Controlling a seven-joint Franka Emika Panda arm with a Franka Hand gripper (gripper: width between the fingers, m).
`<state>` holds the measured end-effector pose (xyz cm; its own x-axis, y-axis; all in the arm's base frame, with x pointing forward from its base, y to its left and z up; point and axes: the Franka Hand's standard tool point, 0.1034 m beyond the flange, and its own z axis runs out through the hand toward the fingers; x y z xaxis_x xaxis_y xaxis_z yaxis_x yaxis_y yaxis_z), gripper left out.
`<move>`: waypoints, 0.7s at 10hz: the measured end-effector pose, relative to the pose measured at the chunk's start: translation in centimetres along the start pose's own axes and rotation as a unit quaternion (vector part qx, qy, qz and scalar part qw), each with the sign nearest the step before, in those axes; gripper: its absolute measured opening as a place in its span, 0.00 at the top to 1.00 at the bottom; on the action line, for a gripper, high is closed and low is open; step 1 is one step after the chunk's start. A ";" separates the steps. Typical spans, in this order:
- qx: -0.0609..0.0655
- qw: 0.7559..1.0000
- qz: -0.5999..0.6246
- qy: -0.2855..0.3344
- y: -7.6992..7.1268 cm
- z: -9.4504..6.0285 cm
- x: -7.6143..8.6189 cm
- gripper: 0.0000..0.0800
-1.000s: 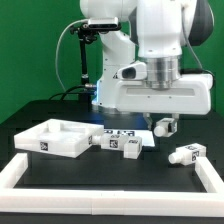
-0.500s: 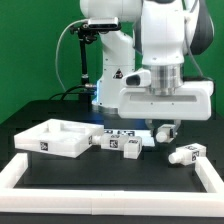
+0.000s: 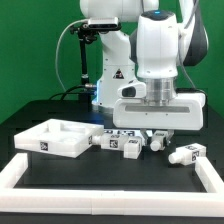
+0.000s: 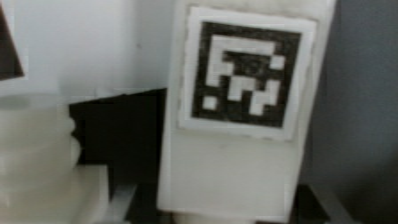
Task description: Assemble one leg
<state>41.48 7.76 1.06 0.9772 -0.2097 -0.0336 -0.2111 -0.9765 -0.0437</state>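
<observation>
Gripper hangs low over a leg at the exterior view's centre-right, partly open, its fingers closed on that leg.

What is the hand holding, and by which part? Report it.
A leg, by its square block. The hand sits low over a leg that fills the wrist view, and it grips that leg.
</observation>
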 end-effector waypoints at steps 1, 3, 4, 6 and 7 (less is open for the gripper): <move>0.000 1.000 0.000 0.000 0.0 0.0 0.0 0.57; 0.000 1.000 -0.001 -0.016 0.4 -0.8 0.4 0.33; 0.002 0.999 0.008 -0.032 0.6 -2.3 1.7 0.22; 0.006 0.996 0.056 -0.063 -1.0 -4.6 4.3 0.19; 0.008 0.996 0.066 -0.059 -2.0 -5.2 4.8 0.19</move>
<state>46.72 8.45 6.13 0.9315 -0.3284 -0.1566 -0.3391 -0.9396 -0.0465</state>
